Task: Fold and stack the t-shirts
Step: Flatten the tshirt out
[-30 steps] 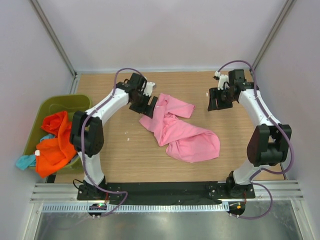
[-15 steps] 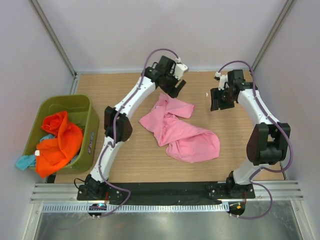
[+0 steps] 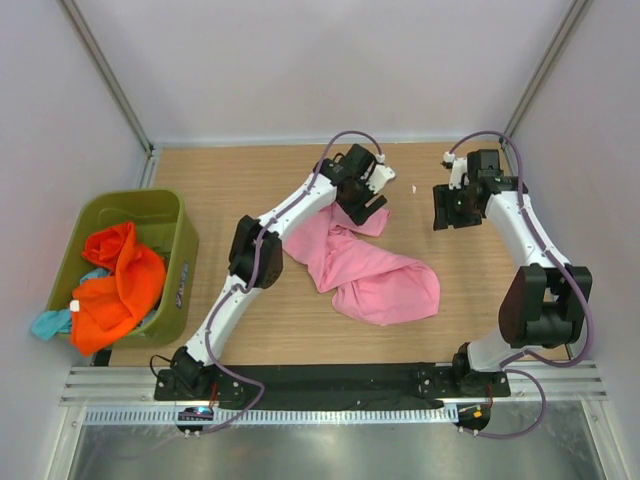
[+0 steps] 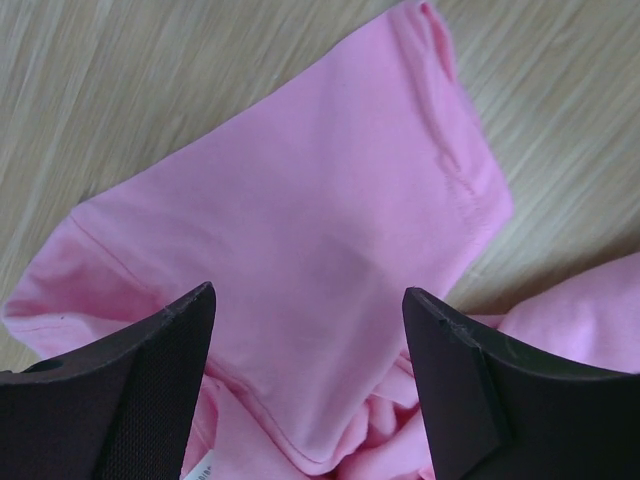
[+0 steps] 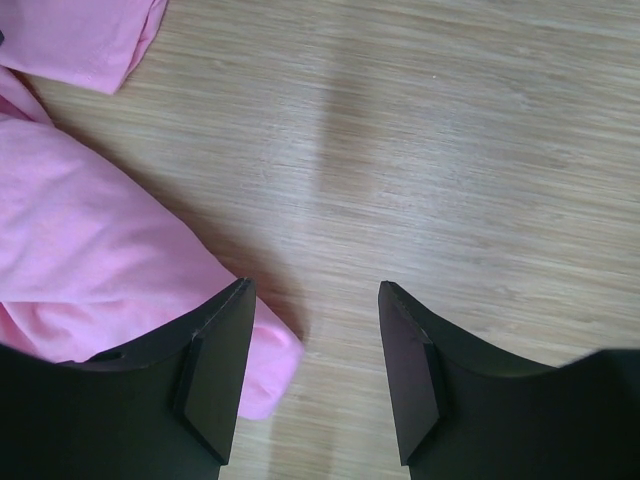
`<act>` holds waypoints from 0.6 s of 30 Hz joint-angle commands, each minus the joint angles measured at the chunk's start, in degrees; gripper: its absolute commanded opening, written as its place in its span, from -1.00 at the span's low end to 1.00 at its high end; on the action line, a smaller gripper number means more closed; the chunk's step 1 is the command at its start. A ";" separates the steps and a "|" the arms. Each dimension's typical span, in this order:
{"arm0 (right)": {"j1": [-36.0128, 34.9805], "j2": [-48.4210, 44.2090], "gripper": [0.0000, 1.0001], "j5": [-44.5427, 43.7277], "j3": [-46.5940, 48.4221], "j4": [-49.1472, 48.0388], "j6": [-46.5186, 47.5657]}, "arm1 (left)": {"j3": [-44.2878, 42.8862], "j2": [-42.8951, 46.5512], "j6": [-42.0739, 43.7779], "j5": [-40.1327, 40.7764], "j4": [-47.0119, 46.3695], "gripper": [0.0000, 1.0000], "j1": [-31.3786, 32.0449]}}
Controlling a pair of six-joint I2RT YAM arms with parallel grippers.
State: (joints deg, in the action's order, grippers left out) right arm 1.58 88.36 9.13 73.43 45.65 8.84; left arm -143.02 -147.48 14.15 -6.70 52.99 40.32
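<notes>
One pink t-shirt (image 3: 370, 270) crumpled mid-frame on counter (image 3: 220, 180); one bin (image 3: 130, 205) at left holds orange cloth (image 3: 120, 285), teal cloth (image 3: 48, 323); left claw (image 4: 308, 292) and right claw (image 5: 315, 287) apart, empty.

Table (image 3: 220, 190): light wood-grain top, flat, walls on three sides. One pink shirt (image 3: 370, 275) lies directly on it, right of centre, crumpled, not folded. It runs diagonally from the far middle toward the near right, with the bulkiest bunched part at the near-right end. At the far end a sleeve (image 4: 330, 220) is spread mostly flat on the wood, hem stitching visible, and cloth is rumpled in folds beside it. Bare wood surrounds the shirt on all sides. Olive-green bin (image 3: 175, 215) sits at the left edge, well apart from the shirt. Tiny white speck (image 3: 415, 187) on bare wood near the far right, too small to identify.
</notes>
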 commanded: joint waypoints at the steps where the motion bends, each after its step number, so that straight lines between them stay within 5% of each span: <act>1: 0.61 -2.57 0.17 0.01 -0.65 -0.74 -0.14 | 0.46 -0.79 0.96 1.95 -1.93 0.52 -0.50; 5: 1.05 -2.93 0.17 0.10 -0.39 -0.65 -0.23 | 1.86 -1.67 2.19 3.09 -1.75 0.47 -0.50; 10: 1.40 -2.58 0.16 -0.16 -0.66 -1.35 -0.66 | 3.01 -1.85 2.99 3.19 -0.61 0.10 -0.59; 12: 1.49 -2.49 0.15 0.19 -0.39 -1.35 -0.93 | 3.80 -1.41 2.90 2.57 -0.26 -0.34 -0.59; 14: 1.58 -2.49 0.12 0.37 -0.13 -1.26 -0.93 | 4.15 -0.62 2.55 2.92 -0.26 -1.00 -0.59; 18: 1.67 -2.40 0.05 0.37 0.49 -0.91 -0.67 | 4.33 3.76 2.11 2.74 -0.43 -1.00 -0.94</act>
State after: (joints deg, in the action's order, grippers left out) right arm 2.90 87.96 9.17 72.73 45.47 8.64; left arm -139.13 -148.90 16.45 -4.08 52.53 39.72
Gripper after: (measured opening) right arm 0.536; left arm 0.011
